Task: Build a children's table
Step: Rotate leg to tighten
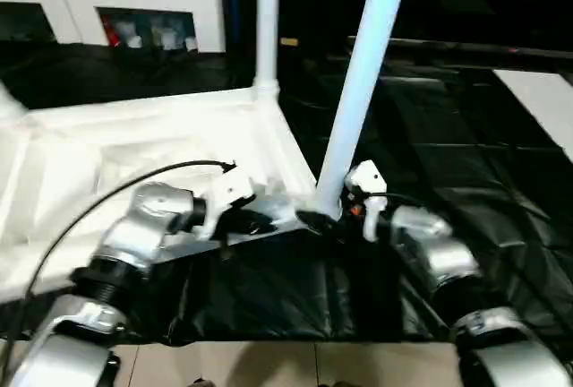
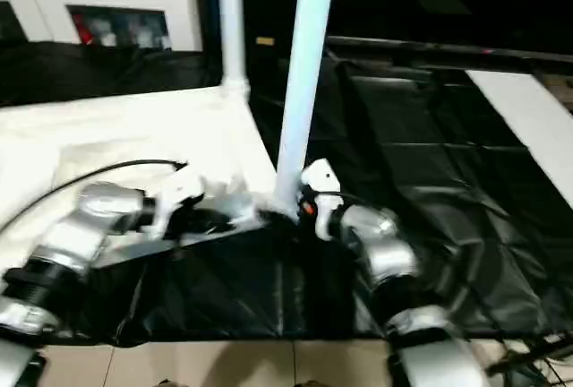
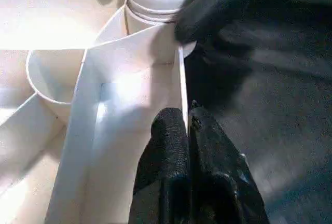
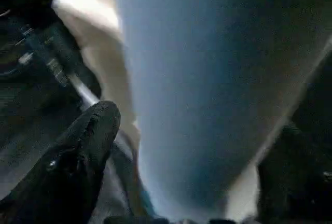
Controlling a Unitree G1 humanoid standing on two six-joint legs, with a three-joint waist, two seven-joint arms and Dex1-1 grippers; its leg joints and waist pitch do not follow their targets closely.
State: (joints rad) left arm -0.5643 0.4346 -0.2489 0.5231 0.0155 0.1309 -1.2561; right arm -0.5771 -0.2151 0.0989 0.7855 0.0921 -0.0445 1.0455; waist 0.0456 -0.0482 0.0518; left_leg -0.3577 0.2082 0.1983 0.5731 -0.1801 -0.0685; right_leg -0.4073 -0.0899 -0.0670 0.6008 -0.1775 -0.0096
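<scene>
1. The children's table top (image 1: pixel 134 136) lies upside down on the black-covered bench (image 1: pixel 448 136), ribbed underside up; one leg (image 1: pixel 266 20) stands upright in the far corner socket, and a second leg (image 1: pixel 358 91) rises, tilted, from the near corner socket (image 3: pixel 155 6)
2. The left hand (image 3: pixel 188 130) is pinched shut on the thin rim wall of the top just beside that near socket, one finger on each side of the wall; it appears to steady the top
3. The right hand (image 4: pixel 181 182) sits at the foot of the tilted leg with its fingers (image 4: pixel 78 151) spread wide on either side of the tube; there is visible space between finger and leg, so it seems to have no firm hold
4. Risk: the leg leans and may not be fully seated; with the right hand loose, it could tip further or pop out of the socket
5. Risk: pushing the leg down off-axis could jam it or slide the top along the bench cover; the left hand's narrow pinch on a thin wall may slip
6. Risk: a falling leg could strike the standing leg
</scene>
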